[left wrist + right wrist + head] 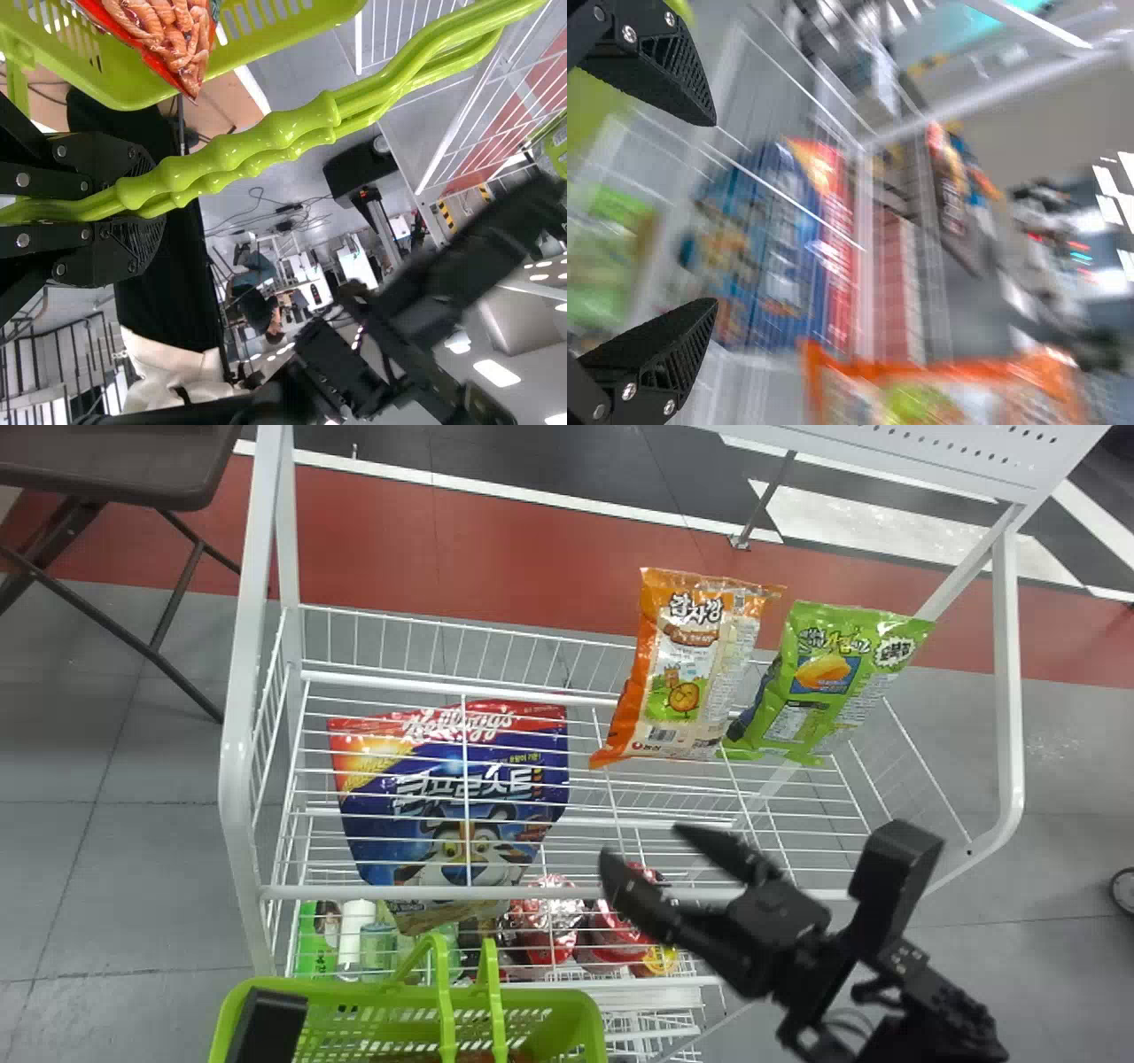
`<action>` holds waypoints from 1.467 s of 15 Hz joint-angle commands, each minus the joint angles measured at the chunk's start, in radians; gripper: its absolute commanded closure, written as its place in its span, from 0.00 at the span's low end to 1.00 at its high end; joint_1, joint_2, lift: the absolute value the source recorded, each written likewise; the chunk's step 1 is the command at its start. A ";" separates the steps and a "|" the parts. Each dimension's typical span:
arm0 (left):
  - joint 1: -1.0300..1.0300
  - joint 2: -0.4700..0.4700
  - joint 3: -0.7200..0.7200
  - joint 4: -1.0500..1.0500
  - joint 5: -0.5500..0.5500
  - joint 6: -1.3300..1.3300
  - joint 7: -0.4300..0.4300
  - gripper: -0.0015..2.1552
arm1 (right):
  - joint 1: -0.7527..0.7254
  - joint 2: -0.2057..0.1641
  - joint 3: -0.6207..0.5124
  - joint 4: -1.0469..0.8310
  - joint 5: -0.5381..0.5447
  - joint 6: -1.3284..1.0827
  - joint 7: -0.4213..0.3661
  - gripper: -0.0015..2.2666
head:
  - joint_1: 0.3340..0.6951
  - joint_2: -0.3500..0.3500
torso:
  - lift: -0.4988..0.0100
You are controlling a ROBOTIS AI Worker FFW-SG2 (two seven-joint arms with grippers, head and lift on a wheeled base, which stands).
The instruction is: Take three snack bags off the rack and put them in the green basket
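Note:
An orange snack bag [687, 673] and a green one [824, 682] lean at the back of the rack's upper wire shelf. My right gripper [642, 846] is over the shelf's front rail, its fingers apart with nothing between them. In the right wrist view that gripper [713, 212] is spread, the orange bag [957, 372] farther out. At the lower left is a black part of my left gripper [266, 1023], by the green basket [407, 1014]. The left gripper [146, 208] is shut on the basket's handles [257, 146]. A red snack bag [168, 35] pokes up from the basket.
A blue and red pouch [452, 806] shows through the rack's wires at the left. Red packages [545, 930] and bottles [354, 930] are lower down. White uprights [239, 779] and the front rail [372, 892] frame the shelf; a brown table [115, 465] stands back left.

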 commanded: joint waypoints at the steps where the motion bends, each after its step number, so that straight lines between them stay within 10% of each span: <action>1: 0.000 0.000 -0.004 0.000 -0.002 0.000 0.000 0.67 | -0.131 0.001 -0.005 0.113 0.014 -0.077 -0.055 0.04 | 1.00 0.00 | 0.93; 10: -0.038 0.000 0.005 0.040 0.003 0.031 0.006 0.67 | -0.573 -0.002 -0.008 0.587 0.114 -0.191 -0.164 0.06 | 1.00 0.00 | 0.93; 11: -0.048 0.002 0.007 0.048 0.005 0.046 0.006 0.67 | -0.583 -0.002 -0.008 0.603 0.114 -0.187 -0.164 0.13 | 1.00 0.00 | 0.93; 13: -0.048 0.002 0.016 0.049 0.006 0.050 0.006 0.67 | -0.591 -0.010 -0.002 0.606 0.120 -0.141 -0.156 0.86 | 1.00 0.00 | 0.93; 14: -0.048 0.002 0.019 0.049 0.008 0.050 0.004 0.67 | -0.585 -0.010 0.000 0.604 0.114 -0.141 -0.137 0.94 | 1.00 0.00 | 0.93; 22: -0.051 0.000 0.008 0.048 0.001 0.050 0.017 0.67 | -0.473 -0.010 -0.049 0.471 0.025 -0.141 -0.065 0.98 | 1.00 0.00 | 0.93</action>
